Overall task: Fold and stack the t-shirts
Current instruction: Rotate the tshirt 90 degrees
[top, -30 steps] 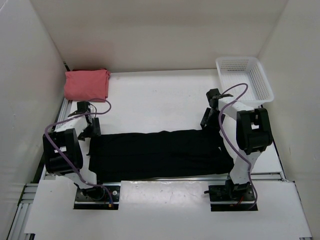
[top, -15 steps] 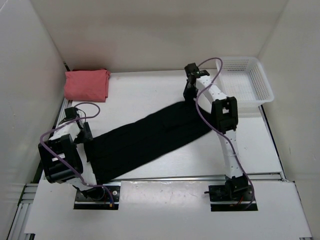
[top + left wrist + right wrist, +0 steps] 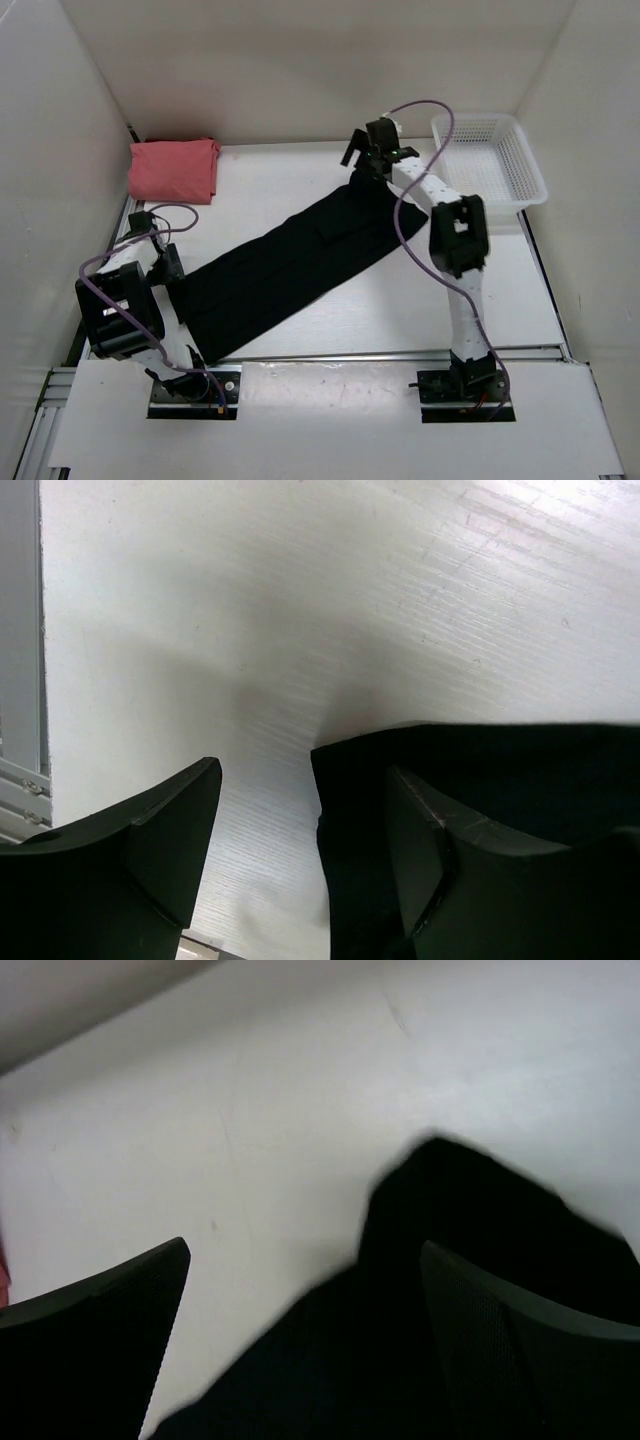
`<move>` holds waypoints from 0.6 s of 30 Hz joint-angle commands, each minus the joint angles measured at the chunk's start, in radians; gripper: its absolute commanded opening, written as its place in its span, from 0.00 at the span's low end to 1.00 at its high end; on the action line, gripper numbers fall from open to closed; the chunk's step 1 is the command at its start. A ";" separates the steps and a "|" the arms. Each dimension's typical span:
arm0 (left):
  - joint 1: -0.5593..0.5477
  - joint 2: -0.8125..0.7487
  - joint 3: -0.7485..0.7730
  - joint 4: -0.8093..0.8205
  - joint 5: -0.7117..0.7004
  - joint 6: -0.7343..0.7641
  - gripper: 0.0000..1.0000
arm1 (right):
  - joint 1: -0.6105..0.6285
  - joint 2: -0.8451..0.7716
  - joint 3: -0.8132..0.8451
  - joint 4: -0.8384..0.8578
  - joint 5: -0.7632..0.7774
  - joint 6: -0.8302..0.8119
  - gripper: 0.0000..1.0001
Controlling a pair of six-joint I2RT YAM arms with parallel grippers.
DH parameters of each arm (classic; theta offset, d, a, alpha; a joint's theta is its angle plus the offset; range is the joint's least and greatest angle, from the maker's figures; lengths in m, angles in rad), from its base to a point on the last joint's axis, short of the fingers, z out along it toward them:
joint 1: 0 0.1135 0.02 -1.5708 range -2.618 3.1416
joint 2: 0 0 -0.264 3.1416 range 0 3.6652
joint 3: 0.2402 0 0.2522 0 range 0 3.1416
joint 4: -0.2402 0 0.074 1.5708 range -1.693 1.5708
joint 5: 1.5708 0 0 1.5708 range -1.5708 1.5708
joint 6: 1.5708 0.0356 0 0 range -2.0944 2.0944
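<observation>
Black shirt: we see it folded into a long band, lying slantwise from the counter's near-left corner toward the far edge.
Pink shirt: folded, far-left corner.
Left pincer: jaws apart, straddling the band's near corner, gripping nothing.
Right pincer: wide open above the far end, empty.

On the table, diagonal t-shirt running from lower left of the top view up to upper centre. At its lower-left end, left gripper; in the left wrist view, a corner of the cloth between the spread fingers. Just over its upper end, right gripper, fingers apart above the cloth. In the table's upper-left corner, folded t-shirt, well apart from the diagonal one. At upper right, mesh basket, to the right of the right gripper.
</observation>
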 commanded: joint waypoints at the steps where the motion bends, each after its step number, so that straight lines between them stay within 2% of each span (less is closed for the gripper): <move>1: 0.005 -0.001 0.032 -0.009 0.028 0.000 0.76 | -0.040 -0.342 -0.280 -0.167 0.271 0.035 1.00; 4: 0.005 -0.024 0.032 -0.009 0.064 0.000 0.76 | -0.080 -0.492 -0.562 -0.147 0.146 0.118 0.90; 5: 0.005 -0.035 0.032 -0.009 0.075 0.000 0.76 | -0.080 -0.505 -0.599 -0.147 0.125 0.149 0.85; 6: 0.005 -0.035 0.032 -0.009 0.075 0.000 0.76 | -0.080 -0.515 -0.624 -0.147 0.125 0.168 0.76; 8: 0.005 -0.045 0.023 -0.009 0.075 0.000 0.76 | -0.080 -0.515 -0.679 -0.180 0.134 0.229 0.71; 9: 0.005 -0.058 0.023 -0.009 0.089 0.000 0.76 | -0.091 -0.504 -0.702 -0.180 0.153 0.314 0.69; 13: -0.004 -0.081 0.003 -0.029 0.089 0.000 0.76 | -0.128 -0.466 -0.776 -0.167 0.199 0.465 0.70; 18: -0.004 -0.104 0.003 -0.038 0.044 0.000 0.76 | -0.148 -0.326 -0.667 -0.215 0.199 0.476 0.74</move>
